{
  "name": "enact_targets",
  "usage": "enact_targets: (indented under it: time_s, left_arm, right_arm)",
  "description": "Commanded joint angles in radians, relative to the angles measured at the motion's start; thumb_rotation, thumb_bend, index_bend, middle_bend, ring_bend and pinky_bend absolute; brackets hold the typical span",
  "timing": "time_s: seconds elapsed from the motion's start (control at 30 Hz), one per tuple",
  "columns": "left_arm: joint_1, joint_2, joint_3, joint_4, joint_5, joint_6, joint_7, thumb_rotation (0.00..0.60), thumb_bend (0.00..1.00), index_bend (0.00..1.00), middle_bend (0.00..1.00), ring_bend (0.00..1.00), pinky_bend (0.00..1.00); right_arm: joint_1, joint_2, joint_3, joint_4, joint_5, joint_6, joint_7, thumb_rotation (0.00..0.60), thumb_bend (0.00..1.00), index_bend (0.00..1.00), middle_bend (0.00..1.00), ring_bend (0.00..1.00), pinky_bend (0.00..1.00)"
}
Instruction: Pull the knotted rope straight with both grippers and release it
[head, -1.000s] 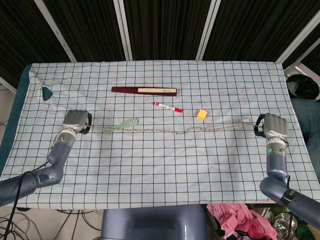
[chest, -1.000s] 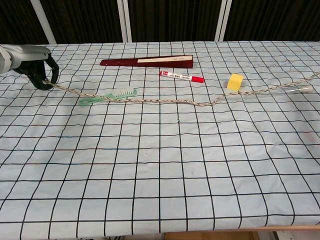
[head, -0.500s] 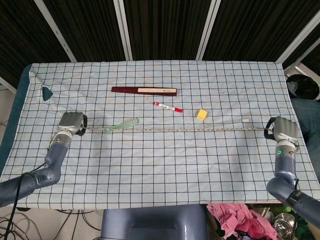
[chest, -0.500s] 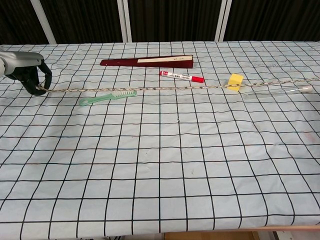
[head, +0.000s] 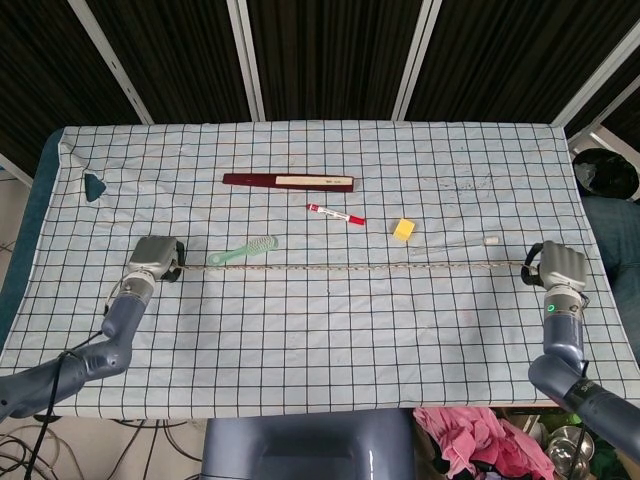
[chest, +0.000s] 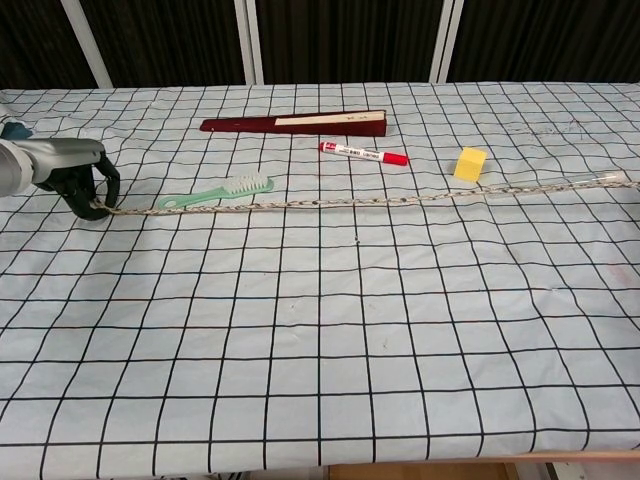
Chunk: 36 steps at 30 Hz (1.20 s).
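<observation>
The braided rope (head: 350, 267) runs in a nearly straight line across the checked tablecloth (head: 320, 340), from hand to hand. My left hand (head: 155, 258) grips its left end, fingers curled around it, as the chest view shows (chest: 65, 178). My right hand (head: 560, 265) holds the right end near the table's right edge and is outside the chest view. In the chest view the rope (chest: 350, 201) passes just in front of the green brush and the yellow cube. No knot stands out along it.
Behind the rope lie a green brush (head: 243, 250), a red marker (head: 335, 213), a yellow cube (head: 403, 229), a clear tube with a white cap (head: 462, 243) and a dark red folded case (head: 288, 181). A small teal object (head: 95, 185) sits far left.
The hands moved apart and the wavy rope went straight. Both hands then shifted slightly toward the near edge, carrying the rope off the brush to just in front of it.
</observation>
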Motion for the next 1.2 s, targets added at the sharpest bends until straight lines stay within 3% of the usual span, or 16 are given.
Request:
enact_targets:
  time_s: [0.03, 0.13, 0.23, 0.47, 0.77, 0.93, 1.07, 1.13, 1.2]
  left_arm:
    - [0.006, -0.021, -0.001, 0.024, 0.014, -0.01, -0.01, 0.6, 0.48, 0.65, 1.0, 1.0, 1.0]
    - [0.008, -0.031, -0.003, 0.042, 0.026, -0.019, -0.016, 0.6, 0.45, 0.61, 1.0, 1.0, 1.0]
    - [0.01, -0.032, -0.01, 0.048, 0.041, -0.022, -0.023, 0.6, 0.33, 0.53, 1.0, 1.0, 1.0]
    - [0.007, -0.009, -0.012, 0.033, 0.049, -0.053, -0.017, 0.6, 0.1, 0.22, 1.0, 1.0, 1.0]
    - [0.007, 0.069, -0.058, -0.072, 0.059, -0.053, -0.062, 0.6, 0.05, 0.17, 1.0, 1.0, 1.0]
    - [0.013, 0.189, -0.079, -0.225, 0.088, -0.018, -0.07, 0.6, 0.0, 0.16, 0.92, 0.98, 0.98]
    - [0.009, 0.3, -0.071, -0.371, 0.052, 0.02, -0.02, 0.6, 0.0, 0.13, 0.77, 0.83, 0.88]
    - [0.011, 0.347, -0.072, -0.449, 0.038, 0.063, 0.004, 0.6, 0.0, 0.12, 0.67, 0.69, 0.78]
    - [0.029, 0.401, -0.081, -0.554, 0.043, 0.147, 0.017, 0.6, 0.0, 0.12, 0.53, 0.54, 0.63]
  right_arm:
    - [0.0, -0.015, -0.012, 0.021, 0.007, -0.029, -0.003, 0.6, 0.47, 0.65, 0.95, 1.0, 0.97]
    - [0.005, -0.017, -0.027, 0.033, 0.015, -0.053, -0.024, 0.6, 0.4, 0.58, 0.95, 1.0, 0.97]
    - [0.012, -0.013, -0.039, 0.04, 0.028, -0.071, -0.049, 0.6, 0.3, 0.44, 0.94, 1.0, 0.96]
    - [0.036, 0.022, -0.068, 0.02, 0.106, -0.153, -0.113, 0.6, 0.09, 0.13, 0.92, 0.99, 0.95]
    - [0.041, 0.11, -0.034, -0.058, 0.15, -0.165, -0.061, 0.6, 0.05, 0.09, 0.92, 0.99, 0.95]
    - [0.012, 0.224, 0.001, -0.134, 0.164, -0.155, 0.008, 0.6, 0.05, 0.09, 0.91, 0.98, 0.94]
    - [-0.014, 0.32, 0.012, -0.212, 0.152, -0.143, 0.053, 0.6, 0.05, 0.09, 0.86, 0.95, 0.91]
    - [-0.029, 0.354, 0.018, -0.251, 0.122, -0.093, 0.067, 0.6, 0.05, 0.08, 0.78, 0.89, 0.86]
    - [-0.056, 0.392, 0.029, -0.311, 0.074, -0.011, 0.094, 0.6, 0.05, 0.07, 0.59, 0.74, 0.73]
